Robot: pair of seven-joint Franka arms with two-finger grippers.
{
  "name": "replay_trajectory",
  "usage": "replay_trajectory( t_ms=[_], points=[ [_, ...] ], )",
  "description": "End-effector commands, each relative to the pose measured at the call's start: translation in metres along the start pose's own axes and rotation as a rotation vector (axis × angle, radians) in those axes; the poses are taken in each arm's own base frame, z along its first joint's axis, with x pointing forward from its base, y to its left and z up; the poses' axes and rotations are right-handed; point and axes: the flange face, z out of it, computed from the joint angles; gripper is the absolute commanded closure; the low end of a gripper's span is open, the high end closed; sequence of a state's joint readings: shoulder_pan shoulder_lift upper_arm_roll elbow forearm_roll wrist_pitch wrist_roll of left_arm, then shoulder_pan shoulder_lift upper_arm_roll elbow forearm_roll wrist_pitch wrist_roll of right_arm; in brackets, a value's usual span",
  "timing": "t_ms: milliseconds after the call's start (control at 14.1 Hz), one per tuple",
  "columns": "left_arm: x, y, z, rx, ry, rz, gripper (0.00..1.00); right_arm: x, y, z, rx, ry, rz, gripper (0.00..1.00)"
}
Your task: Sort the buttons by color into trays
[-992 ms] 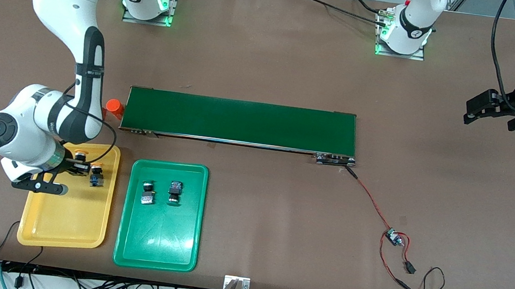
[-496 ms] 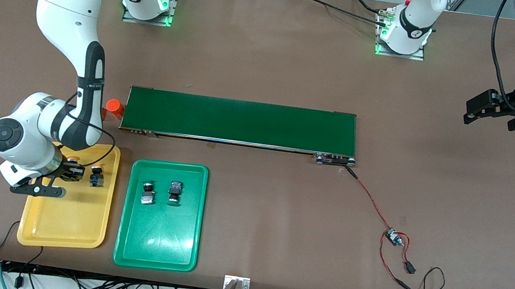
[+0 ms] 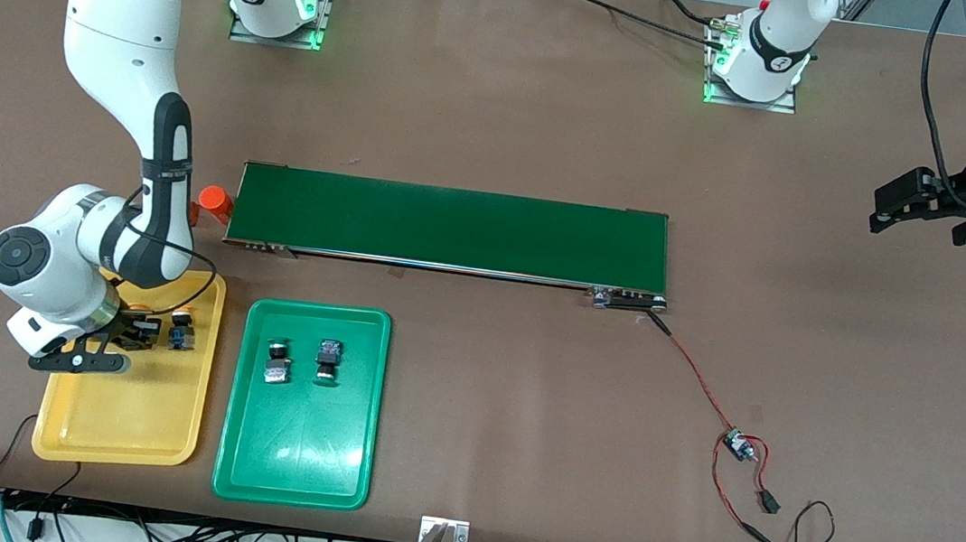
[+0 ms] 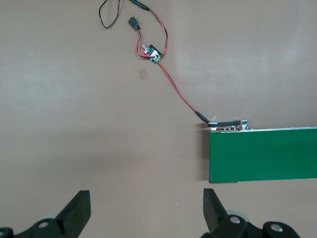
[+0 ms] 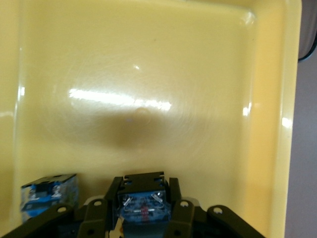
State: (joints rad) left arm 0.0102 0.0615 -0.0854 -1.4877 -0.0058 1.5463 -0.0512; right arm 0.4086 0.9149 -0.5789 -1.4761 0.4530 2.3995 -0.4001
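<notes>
My right gripper [image 3: 140,328] is shut on a yellow-orange button [image 3: 138,308], low over the yellow tray [image 3: 120,421] at the tray's end nearest the conveyor. In the right wrist view the fingers [image 5: 111,193] clamp the button's black-and-blue body [image 5: 143,203] from both sides, and the tray floor [image 5: 148,74] fills the view. A second yellow-orange button [image 3: 181,329] [image 5: 48,193] rests in the same tray, close beside the held one. Two buttons [image 3: 277,363] [image 3: 328,360] lie in the green tray [image 3: 293,459]. My left gripper [image 3: 895,204] [image 4: 147,210] waits open over bare table.
The dark-green conveyor belt [image 3: 450,227] [image 4: 262,156] runs across the middle of the table, with an orange cylinder [image 3: 215,202] at its end toward the right arm. A red wire leads from the belt's other end to a small circuit board [image 3: 736,443] [image 4: 152,53].
My right gripper has carried the held button lower into the yellow tray, settling beside the button lying there. The left arm has not moved.
</notes>
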Motion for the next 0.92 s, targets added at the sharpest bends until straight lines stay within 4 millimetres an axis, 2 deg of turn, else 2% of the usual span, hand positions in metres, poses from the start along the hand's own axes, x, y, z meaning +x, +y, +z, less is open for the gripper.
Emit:
replay_trajectory(
  t_ms=[0, 71, 213, 425, 638, 851],
  points=[
    [0.003, 0.0, -0.005, 0.016, 0.011, 0.024, 0.0, 0.006, -0.001, -0.001, 0.018, 0.033, -0.014, 0.61],
    [0.003, 0.0, -0.005, 0.016, 0.01, 0.024, 0.0, 0.007, -0.004, -0.003, 0.021, 0.035, -0.005, 0.01],
    [0.003, 0.0, -0.005, 0.016, 0.01, 0.024, 0.0, 0.009, -0.01, -0.011, 0.037, 0.026, -0.011, 0.0],
    [0.003, 0.0, -0.006, 0.016, 0.011, 0.024, 0.0, 0.011, -0.009, -0.05, 0.104, -0.011, 0.0, 0.0],
    [0.003, 0.0, -0.005, 0.016, 0.01, 0.024, 0.0, 0.015, -0.009, -0.103, 0.166, -0.016, 0.0, 0.0],
    [0.003, 0.0, -0.005, 0.016, 0.01, 0.023, 0.0, 0.015, -0.007, -0.145, 0.209, -0.003, -0.004, 0.0]
  ],
)
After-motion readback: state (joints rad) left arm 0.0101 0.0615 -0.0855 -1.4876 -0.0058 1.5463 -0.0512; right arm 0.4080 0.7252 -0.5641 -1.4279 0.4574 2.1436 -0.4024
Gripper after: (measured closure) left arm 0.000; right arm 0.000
